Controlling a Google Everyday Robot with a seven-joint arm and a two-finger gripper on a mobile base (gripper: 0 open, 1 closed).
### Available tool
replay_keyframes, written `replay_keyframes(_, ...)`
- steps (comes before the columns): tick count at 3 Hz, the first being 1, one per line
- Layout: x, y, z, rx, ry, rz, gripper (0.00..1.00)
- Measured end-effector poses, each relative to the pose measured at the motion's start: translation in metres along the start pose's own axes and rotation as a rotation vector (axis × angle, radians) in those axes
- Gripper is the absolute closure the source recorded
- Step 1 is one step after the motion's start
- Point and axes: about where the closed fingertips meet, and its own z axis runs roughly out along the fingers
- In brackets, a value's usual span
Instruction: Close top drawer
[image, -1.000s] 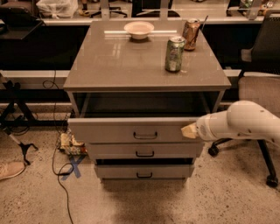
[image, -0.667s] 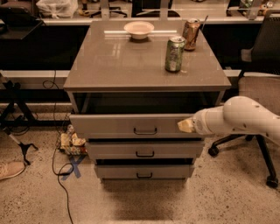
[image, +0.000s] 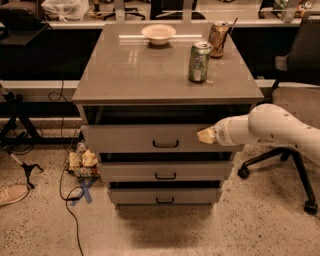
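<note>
Office floor, grey bench (image: 140, 70): top drawer (image: 125, 139), slightly open, is being pressed at its right front by the pincer (image: 206, 135), which is shut. Opening is being narrowed; closure is being neared.

I note: desk (image: 150, 75) top is smooth grey with a semi-gloss sheen that reflects light streaks. Top drawer (image: 125, 139) front is plain matt grey. Hand (image: 206, 135), at that front's right end, has a dull yellowish tip on a glossy white plastic-looking arm (image: 280, 127). Green can (image: 199, 61) is shiny metal. Floor (image: 40, 225) is speckled stone-like.
</note>
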Motion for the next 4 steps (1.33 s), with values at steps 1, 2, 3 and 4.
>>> replay_keyframes(1, 0.003, 0.0, -0.007, 0.004, -0.03, 0.012, 1.0)
replay_keyframes(2, 0.015, -0.002, -0.019, 0.013, -0.056, 0.038, 1.0)
replay_keyframes(3, 0.05, -0.006, -0.049, 0.03, -0.087, 0.095, 1.0)
replay_keyframes(4, 0.079, -0.015, -0.081, 0.058, -0.124, 0.146, 1.0)
